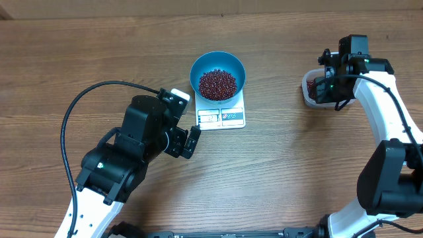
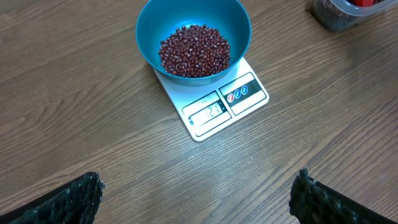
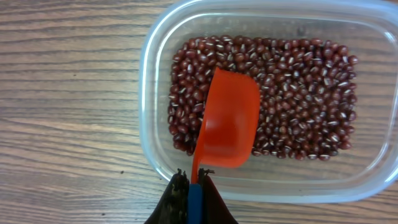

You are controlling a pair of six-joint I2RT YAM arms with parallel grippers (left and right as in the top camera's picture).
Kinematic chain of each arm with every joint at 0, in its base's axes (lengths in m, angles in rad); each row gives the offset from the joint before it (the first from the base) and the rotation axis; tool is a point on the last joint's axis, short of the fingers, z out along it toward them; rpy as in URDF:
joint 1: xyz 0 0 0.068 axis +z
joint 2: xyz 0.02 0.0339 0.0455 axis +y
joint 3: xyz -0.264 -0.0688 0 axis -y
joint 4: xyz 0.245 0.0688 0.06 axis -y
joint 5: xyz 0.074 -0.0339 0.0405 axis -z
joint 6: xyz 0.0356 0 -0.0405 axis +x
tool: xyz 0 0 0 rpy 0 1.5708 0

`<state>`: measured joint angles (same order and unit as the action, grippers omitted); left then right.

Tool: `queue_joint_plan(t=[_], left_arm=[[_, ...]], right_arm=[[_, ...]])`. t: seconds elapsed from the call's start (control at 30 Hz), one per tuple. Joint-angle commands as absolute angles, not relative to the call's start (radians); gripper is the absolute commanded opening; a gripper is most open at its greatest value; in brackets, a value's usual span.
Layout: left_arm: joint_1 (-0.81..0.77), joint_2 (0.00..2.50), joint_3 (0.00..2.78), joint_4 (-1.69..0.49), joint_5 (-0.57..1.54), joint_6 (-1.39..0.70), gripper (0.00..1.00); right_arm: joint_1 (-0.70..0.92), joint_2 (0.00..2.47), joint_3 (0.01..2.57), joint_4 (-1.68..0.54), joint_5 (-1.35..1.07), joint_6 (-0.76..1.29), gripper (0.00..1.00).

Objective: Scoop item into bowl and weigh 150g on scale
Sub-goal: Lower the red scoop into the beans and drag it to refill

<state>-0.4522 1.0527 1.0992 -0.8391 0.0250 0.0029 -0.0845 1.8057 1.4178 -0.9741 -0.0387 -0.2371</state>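
Wood-grain table (image 1: pixel 79 53) under everything. At the near left, the black left arm (image 1: pixel 125 152), bent in toward the middle; at the right, the white right arm (image 1: pixel 386 125), stretched up to the far right side.

Near the far right edge, a clear plastic container (image 3: pixel 152 93), well apart from the bowl. At the table's middle, the blue bowl (image 2: pixel 149 31), upright, seated on the far part of the white scale (image 2: pixel 242 93), with the display and label panel left uncovered on the near edge. Digits too small to read.

Left gripper (image 2: pixel 199 196): spread wide, gripping nothing, hanging over bare wood just short of the scale.

Right gripper (image 3: pixel 189 196): clamped tight on the handle of an orange scoop (image 3: pixel 227 121), cup lying over the container's contents, outer side showing plain orange. Cannot tell whether touching.

Smallest of all, the dark red beans: one heap in the bowl (image 2: pixel 194 50), another layer covering the container's floor (image 3: pixel 298 93).
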Motion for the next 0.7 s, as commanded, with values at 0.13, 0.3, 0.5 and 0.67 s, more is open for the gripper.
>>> queue_joint_plan(t=[0.13,0.3,0.5,0.67], left_arm=[[-0.459,1.047,1.096,-0.838,0.019,-0.003,1.0],[-0.459,1.047,1.096,-0.838,0.019,-0.003,1.0],[-0.459,1.047,1.096,-0.838,0.019,-0.003,0.99],[-0.459,1.047,1.096,-0.838,0.019,-0.003,1.0]], right_arm=[[-0.086,1.809,1.379,-0.97,-0.117,-0.245,0.04],[-0.087,1.809,1.327,-0.925,-0.167,-0.245,0.04],[-0.095,1.809,1.323,-0.917,-0.218,-0.245,0.04],[-0.117,1.809,1.323,-0.905,-0.279,-0.245,0.04]])
